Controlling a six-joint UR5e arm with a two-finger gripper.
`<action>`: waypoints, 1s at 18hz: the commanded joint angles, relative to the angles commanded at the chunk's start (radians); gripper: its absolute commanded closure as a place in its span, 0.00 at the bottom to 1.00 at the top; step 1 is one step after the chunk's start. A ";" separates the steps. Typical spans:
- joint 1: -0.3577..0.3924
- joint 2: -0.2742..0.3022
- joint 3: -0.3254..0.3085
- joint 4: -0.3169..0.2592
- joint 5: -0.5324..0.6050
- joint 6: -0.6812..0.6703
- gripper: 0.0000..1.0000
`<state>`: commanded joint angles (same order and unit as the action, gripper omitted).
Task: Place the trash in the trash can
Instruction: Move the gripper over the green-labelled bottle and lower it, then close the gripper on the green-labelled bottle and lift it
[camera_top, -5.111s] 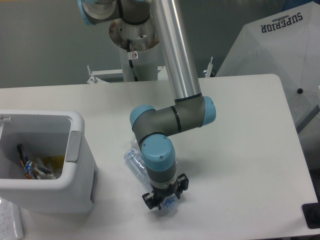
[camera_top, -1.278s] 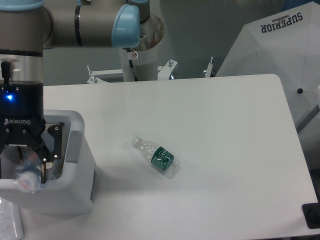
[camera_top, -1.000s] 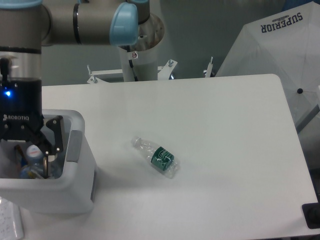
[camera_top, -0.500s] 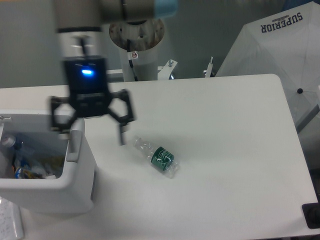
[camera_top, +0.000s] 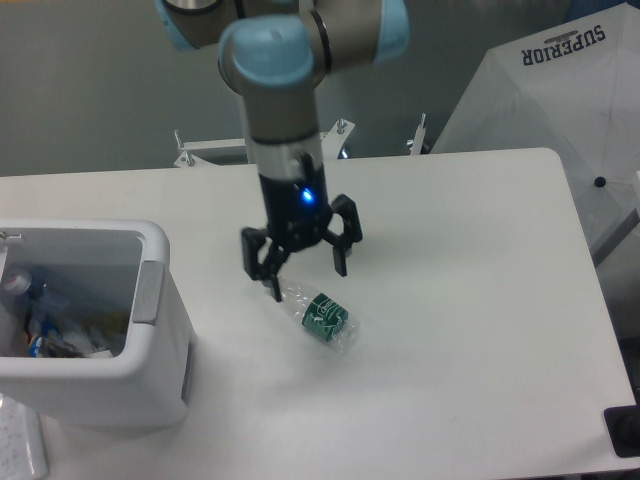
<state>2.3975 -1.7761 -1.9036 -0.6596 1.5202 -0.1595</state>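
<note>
A short clear bottle with a green label (camera_top: 322, 317) lies on its side on the white table, its neck pointing up-left. My gripper (camera_top: 307, 278) hangs high above its neck end, fingers spread open and holding nothing. The white trash can (camera_top: 150, 300) stands at the left edge. Inside it a blue-capped bottle (camera_top: 20, 285) rests among other litter.
A white umbrella (camera_top: 560, 110) with the word SUPERIOR stands off the table's right side. The arm's base column (camera_top: 272, 110) rises behind the table's far edge. A dark object (camera_top: 623, 432) sits at the bottom right corner.
The gripper carried a bottle over the can and let it go there. It then swung right, open, and now hovers over the green-label bottle.
</note>
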 joint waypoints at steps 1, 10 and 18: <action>0.000 -0.023 -0.003 -0.003 0.000 -0.002 0.00; -0.001 -0.175 0.027 -0.002 0.054 -0.038 0.00; 0.000 -0.244 0.046 -0.002 0.072 -0.054 0.00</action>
<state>2.3976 -2.0201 -1.8577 -0.6611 1.5923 -0.2132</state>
